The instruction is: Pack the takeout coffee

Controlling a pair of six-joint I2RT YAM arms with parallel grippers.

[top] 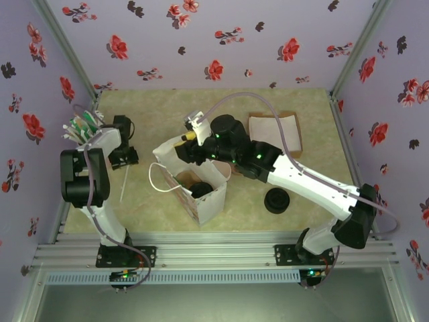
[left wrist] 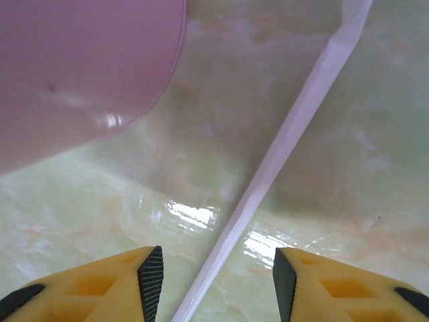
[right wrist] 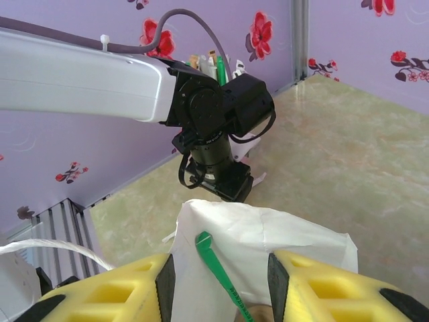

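A white paper bag [top: 209,203] stands open at the table's middle. Inside it a dark round lid [top: 200,190] shows, which I take for the takeout coffee, beside something brown [top: 184,180]. My right gripper [top: 190,141] hangs over the bag's far edge. In the right wrist view the right gripper [right wrist: 217,275] is open above the bag [right wrist: 288,231], with a green stirrer [right wrist: 213,260] leaning between the jaws, untouched. My left gripper [top: 124,159] is at the left. In the left wrist view the left gripper [left wrist: 213,268] is open low over a paper-wrapped straw [left wrist: 288,134] lying on the table.
A stack of black lids [top: 277,200] sits right of the bag, with a cardboard tray [top: 292,127] behind it. A holder of green sticks [top: 80,127] stands at the far left. A blurred pink rounded thing [left wrist: 80,74] is close to the left gripper. The bag's handle [top: 161,180] loops out leftward.
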